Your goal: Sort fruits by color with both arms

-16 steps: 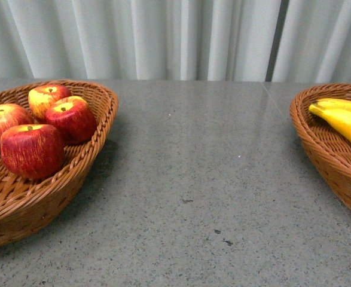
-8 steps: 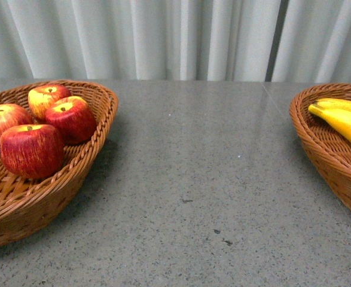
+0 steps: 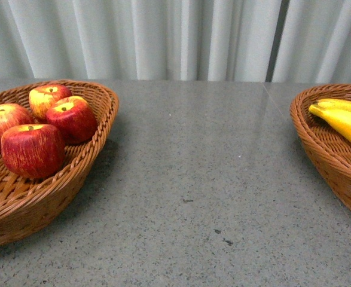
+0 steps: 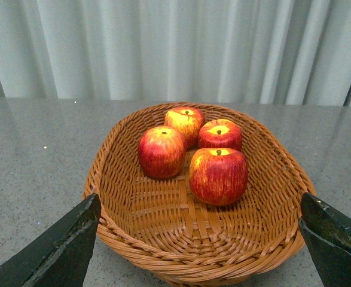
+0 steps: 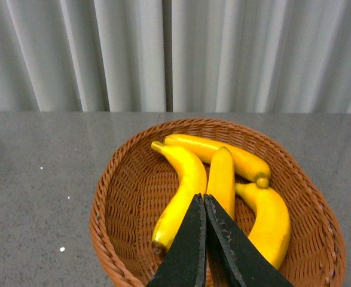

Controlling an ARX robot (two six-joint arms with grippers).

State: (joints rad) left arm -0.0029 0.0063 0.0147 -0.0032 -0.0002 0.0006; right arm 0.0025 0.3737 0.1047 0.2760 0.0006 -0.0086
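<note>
Several red apples [image 3: 33, 150] lie together in the left wicker basket [image 3: 97, 140]. Yellow bananas [image 3: 345, 122] lie in the right wicker basket [image 3: 319, 149], cut off by the frame edge. Neither arm shows in the front view. In the left wrist view my left gripper [image 4: 199, 206] is open, its dark fingers [image 4: 61, 251] spread wide on either side of the near rim of the apple basket [image 4: 199, 263], holding nothing; the apples [image 4: 218, 176] sit beyond. In the right wrist view my right gripper [image 5: 202, 197] is shut and empty, above several bananas [image 5: 184, 179] in their basket [image 5: 112, 209].
Both baskets stand on a grey speckled table [image 3: 193, 179], one at each side, with bare tabletop between them. A pale pleated curtain [image 3: 163, 36] closes off the back.
</note>
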